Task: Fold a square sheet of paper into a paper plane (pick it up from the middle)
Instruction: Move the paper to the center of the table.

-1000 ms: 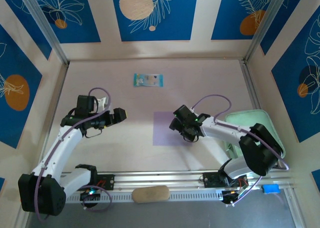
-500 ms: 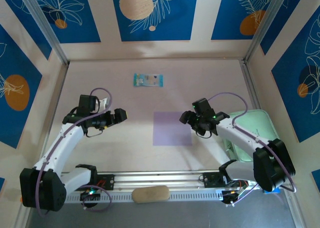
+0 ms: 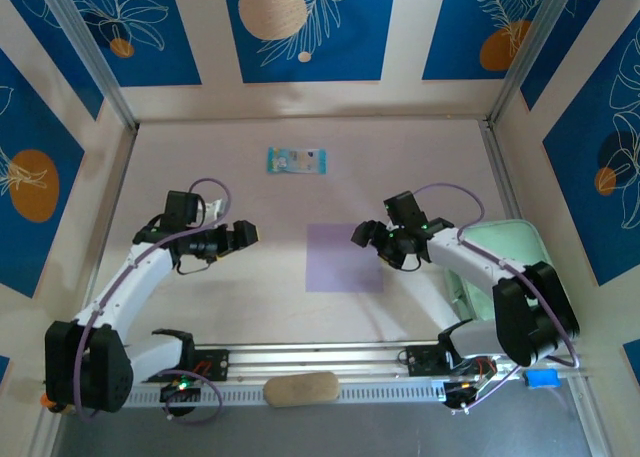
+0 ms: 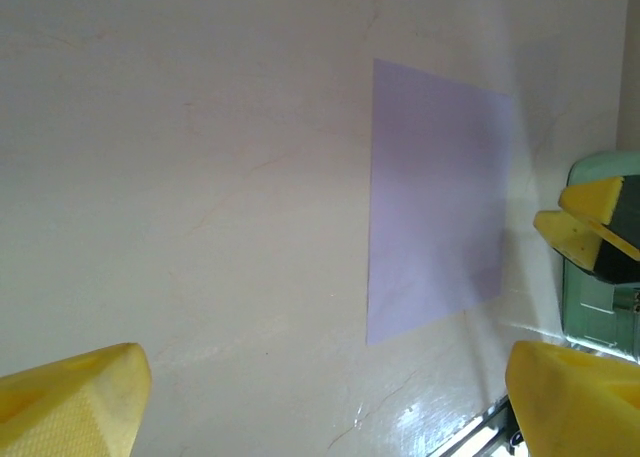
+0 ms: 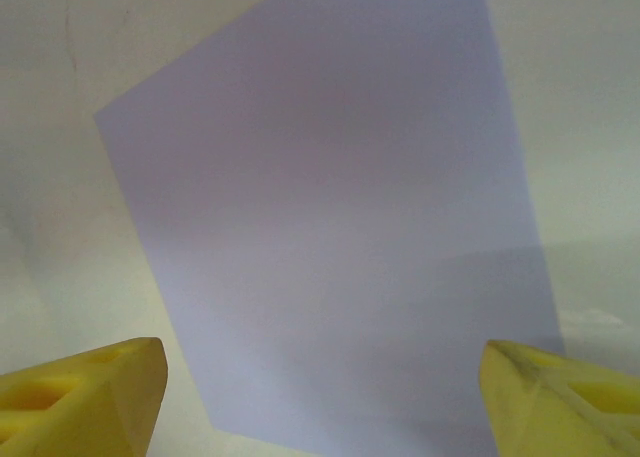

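Note:
The square sheet of paper (image 3: 340, 262) is pale lilac and lies flat, with no fold, on the table's middle; a paper plane is out of view. My left gripper (image 3: 247, 235) hangs open to the left of the sheet, well apart from it. In its wrist view the sheet (image 4: 435, 197) lies ahead and to the right of the gripper (image 4: 320, 417). My right gripper (image 3: 363, 235) is open above the sheet's far right corner. From the right wrist the sheet (image 5: 330, 207) spreads between and beyond the yellow fingers (image 5: 85, 397) of that gripper (image 5: 320, 402), which hold nothing.
A small blue-green packet (image 3: 296, 160) lies toward the back of the table. A mint-green tray (image 3: 515, 252) sits at the right, under the right arm. A tan oval pad (image 3: 300, 388) rests on the front rail. Panelled walls close in the table.
The right gripper pulled off the sheet to the right, then came back over its far right corner. The left gripper edged right toward the sheet, its jaws narrowing slightly.

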`<state>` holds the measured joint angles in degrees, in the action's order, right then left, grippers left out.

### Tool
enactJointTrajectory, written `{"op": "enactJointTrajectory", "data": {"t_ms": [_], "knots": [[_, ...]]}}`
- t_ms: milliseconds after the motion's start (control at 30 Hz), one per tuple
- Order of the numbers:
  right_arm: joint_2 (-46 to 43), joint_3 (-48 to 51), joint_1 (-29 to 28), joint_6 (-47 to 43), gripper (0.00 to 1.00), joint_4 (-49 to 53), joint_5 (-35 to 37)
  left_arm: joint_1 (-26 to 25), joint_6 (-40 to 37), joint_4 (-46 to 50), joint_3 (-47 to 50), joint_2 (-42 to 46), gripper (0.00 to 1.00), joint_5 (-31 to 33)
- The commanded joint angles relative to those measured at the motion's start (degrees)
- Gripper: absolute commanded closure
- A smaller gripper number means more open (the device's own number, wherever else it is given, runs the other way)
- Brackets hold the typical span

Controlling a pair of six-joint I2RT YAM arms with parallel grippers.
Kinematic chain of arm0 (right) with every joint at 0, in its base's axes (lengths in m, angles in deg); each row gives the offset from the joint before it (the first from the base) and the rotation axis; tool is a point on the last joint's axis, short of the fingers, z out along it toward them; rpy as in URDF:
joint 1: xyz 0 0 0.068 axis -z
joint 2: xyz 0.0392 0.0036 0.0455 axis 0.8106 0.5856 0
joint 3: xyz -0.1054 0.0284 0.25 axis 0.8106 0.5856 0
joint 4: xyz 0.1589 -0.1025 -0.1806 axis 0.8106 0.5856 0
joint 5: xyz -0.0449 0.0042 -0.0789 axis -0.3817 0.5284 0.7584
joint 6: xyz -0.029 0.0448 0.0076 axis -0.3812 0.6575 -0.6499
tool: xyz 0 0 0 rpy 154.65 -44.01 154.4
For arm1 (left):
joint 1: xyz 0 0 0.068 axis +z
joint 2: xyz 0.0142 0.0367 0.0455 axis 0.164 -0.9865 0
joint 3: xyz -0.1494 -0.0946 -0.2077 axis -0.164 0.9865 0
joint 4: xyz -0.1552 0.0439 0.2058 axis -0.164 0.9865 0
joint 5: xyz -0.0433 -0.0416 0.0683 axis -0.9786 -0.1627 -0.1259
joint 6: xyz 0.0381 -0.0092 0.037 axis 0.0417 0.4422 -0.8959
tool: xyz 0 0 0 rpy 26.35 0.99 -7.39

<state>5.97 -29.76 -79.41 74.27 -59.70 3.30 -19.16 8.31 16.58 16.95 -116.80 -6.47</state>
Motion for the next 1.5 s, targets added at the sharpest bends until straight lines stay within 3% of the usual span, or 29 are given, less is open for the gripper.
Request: {"op": "enactJointTrajectory", "data": {"t_ms": [0,133,367,633,800,933,1233,1467], "knots": [[2.1,-0.58,-0.16,0.27,0.19,-3.37,-4.69,-2.2,2.34,-1.45,0.1,-1.19,0.1,-1.83],[6.41,-1.08,0.29,-0.46,0.22,-7.76,-8.69,-4.44,4.69,-2.31,-0.76,-3.25,0.12,-0.79],[14.61,-3.18,-1.34,2.36,0.23,-6.92,-6.91,-9.84,5.47,0.01,-4.13,-5.03,0.12,4.75],[14.4,1.57,-6.89,15.15,0.24,-10.75,-1.52,-17.13,8.45,-2.22,-6.43,-9.45,0.13,9.24],[14.16,1.37,-11.86,19.07,0.24,-11.44,2.16,-18.93,8.37,-2.26,-7.41,-10.31,0.14,10.14],[14.32,1.44,-12.71,20.13,0.25,-12.08,2.38,-19.03,7.82,-2.27,-6.41,-9.63,0.14,10.57],[9.65,2.16,-14.64,21.21,0.25,-14.3,2.9,-19.03,7.24,-1.9,-7.2,-9.59,0.14,11.14],[-0.68,4.2,-13.21,16.61,0.25,-5.92,7.21,-19.21,7.47,-1.99,-5.73,-7.18,0.14,11.24]]}}
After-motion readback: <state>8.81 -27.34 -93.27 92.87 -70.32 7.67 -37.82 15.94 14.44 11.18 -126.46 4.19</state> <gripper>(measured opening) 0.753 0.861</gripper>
